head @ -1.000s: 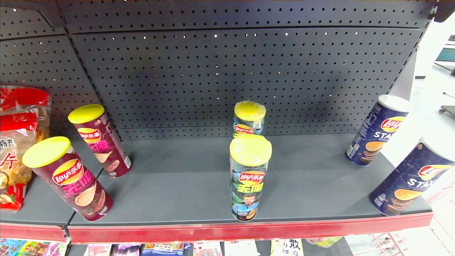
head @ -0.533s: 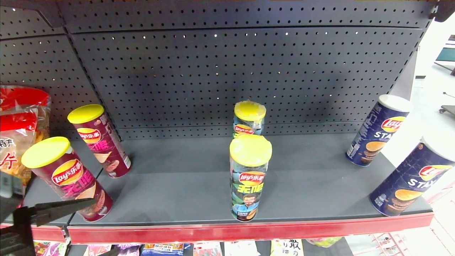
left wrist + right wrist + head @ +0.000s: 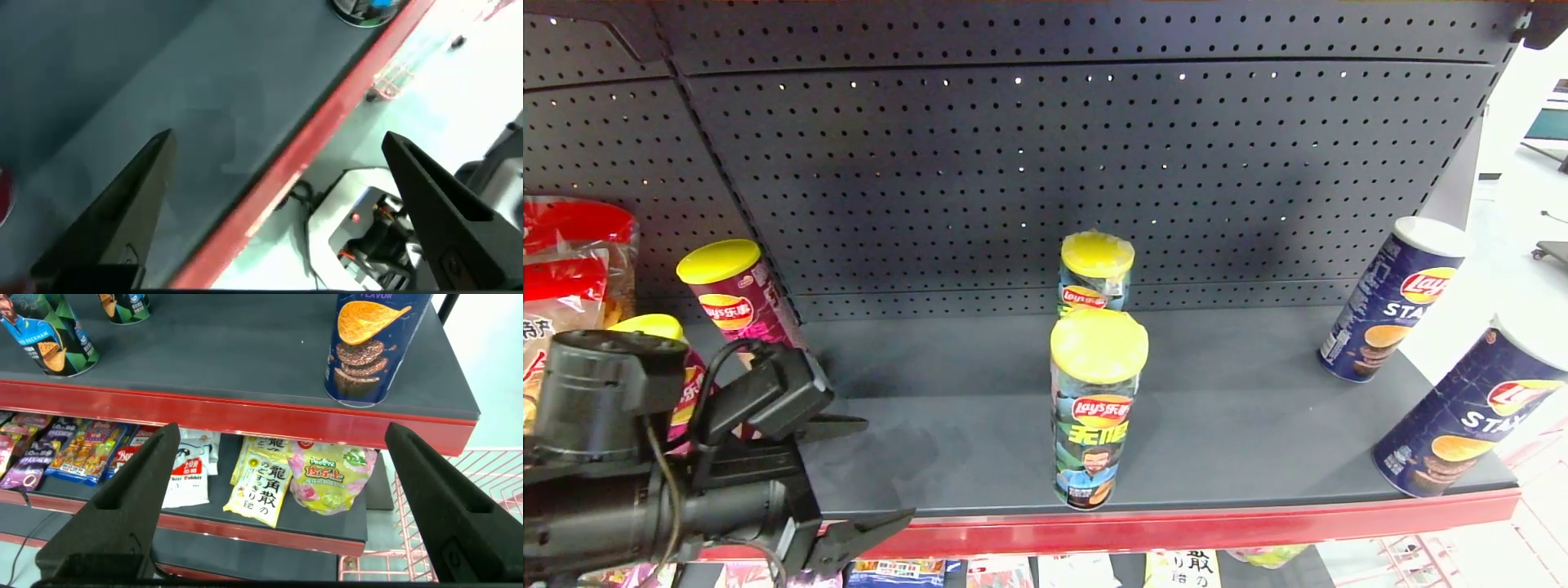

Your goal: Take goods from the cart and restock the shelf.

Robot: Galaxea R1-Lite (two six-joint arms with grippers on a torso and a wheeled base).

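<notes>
The dark grey shelf (image 3: 1241,408) has a red front edge and carries chip cans. Two maroon cans with yellow lids stand at its left; the rear one (image 3: 731,302) is in plain sight, the front one (image 3: 654,327) is mostly hidden behind my left arm. Two green cans (image 3: 1094,408) stand one behind the other in the middle. Two blue cans (image 3: 1392,298) stand at the right. My left gripper (image 3: 870,474) hangs open and empty over the shelf's front left edge (image 3: 278,139). My right gripper (image 3: 278,433) is open and empty, in front of the shelf below a blue can (image 3: 376,343).
Red snack bags (image 3: 564,269) fill the neighbouring shelf section at far left. The lower shelf holds several snack packets (image 3: 265,486). A perforated back panel (image 3: 1045,163) closes the shelf behind. A pink wire frame (image 3: 441,531) stands at the lower right.
My left arm has come up into the head view from the lower left and moved right, now covering the front maroon can. The cans have not moved.
</notes>
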